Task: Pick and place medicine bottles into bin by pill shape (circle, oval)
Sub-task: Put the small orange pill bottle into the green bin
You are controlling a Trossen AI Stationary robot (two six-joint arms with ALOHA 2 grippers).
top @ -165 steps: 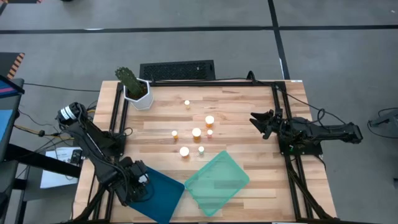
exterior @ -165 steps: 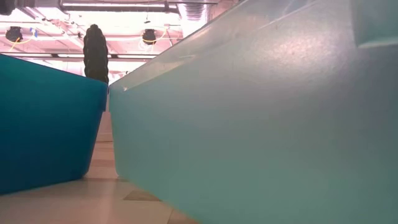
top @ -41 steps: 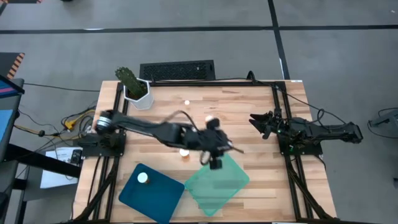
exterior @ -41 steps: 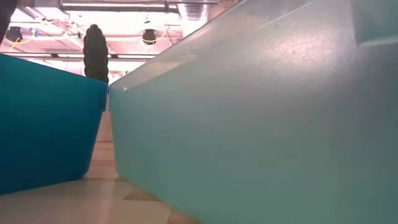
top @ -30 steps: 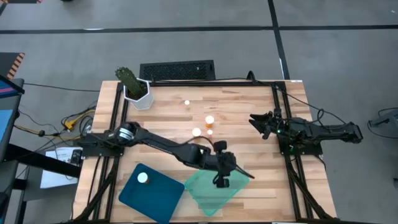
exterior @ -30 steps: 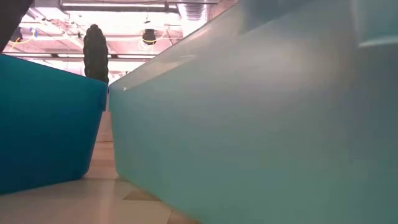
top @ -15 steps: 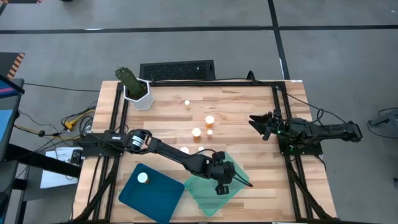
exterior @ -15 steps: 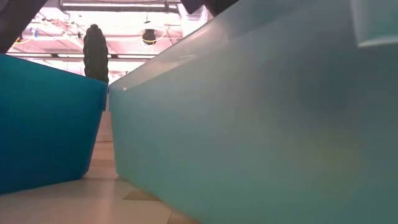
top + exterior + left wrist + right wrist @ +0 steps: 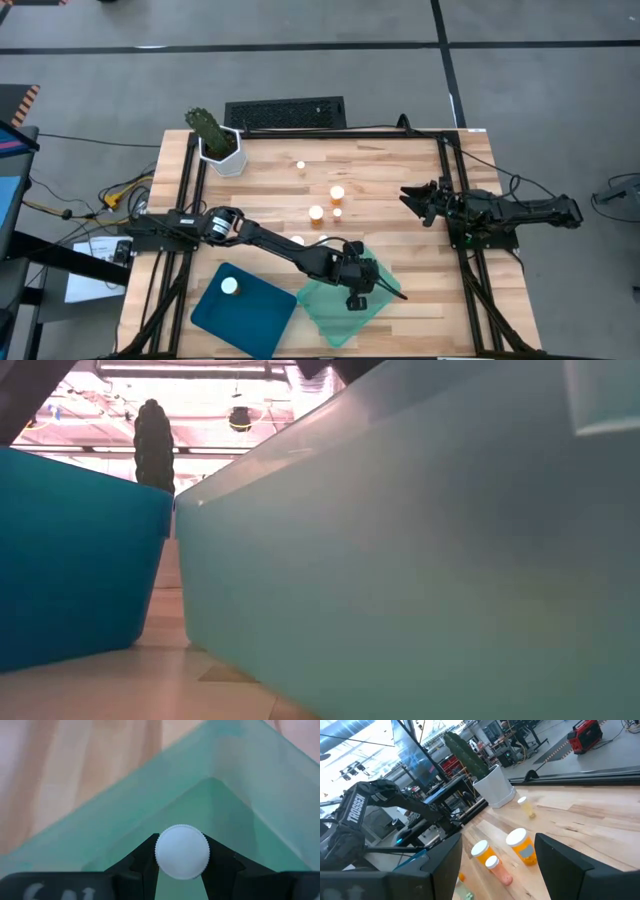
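Observation:
My left gripper [image 9: 353,296] hangs over the pale green bin [image 9: 330,310], shut on a medicine bottle whose round white cap [image 9: 182,851] sits between the two dark fingers [image 9: 145,862]. Below the cap the left wrist view shows the inner corner of the green bin [image 9: 240,785]. One bottle [image 9: 230,286] lies in the blue bin [image 9: 255,320]. Several more bottles stand on the wooden table, among them a wide one [image 9: 337,192], one beside it [image 9: 316,212] and a small one farther back [image 9: 300,165]. My right gripper [image 9: 413,196] rests open at the table's right side.
A white pot with a green cactus [image 9: 215,140] stands at the back left, and a dark keyboard [image 9: 285,112] lies behind the table. The low view is filled by the blue bin [image 9: 70,550] and the green bin [image 9: 420,560]. Black frame rails [image 9: 190,200] run along both sides.
The left arm brought a bottle from the table's middle to above the green bin, and has hardly moved in the last half second. The right arm has stayed still.

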